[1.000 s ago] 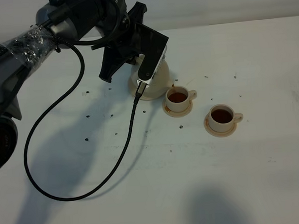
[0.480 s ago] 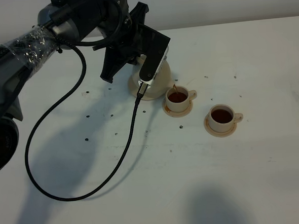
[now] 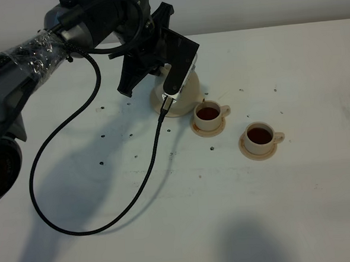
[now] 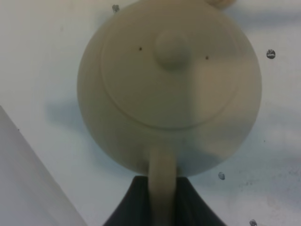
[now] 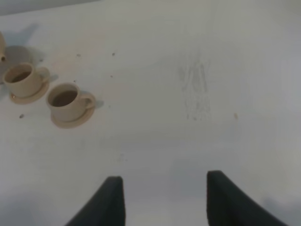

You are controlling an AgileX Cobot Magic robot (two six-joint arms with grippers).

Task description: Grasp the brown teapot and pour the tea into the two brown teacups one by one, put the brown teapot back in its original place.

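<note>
1. Exterior high view: the brown teapot (image 3: 185, 96) is at the back left of the white table (image 3: 298, 206), mostly hidden under the left arm (image 3: 50, 40). Its spout side is just beside the nearer teacup (image 3: 209, 113). The second teacup (image 3: 261, 136) stands to the right, apart from the first. Each cup stands on its own saucer and holds dark tea. A black cable (image 3: 66, 191) loops across the table. This view does not show how the claw stands.
2. Left wrist view: the left gripper (image 4: 162, 203) pinches the teapot's loop handle (image 4: 162, 174), with a dark finger on each side. The knobbed lid (image 4: 171, 47) is on the pot.
3. Right wrist view: the right gripper (image 5: 164, 200) is partly open and empty above bare table, well apart from both teacups.
</note>
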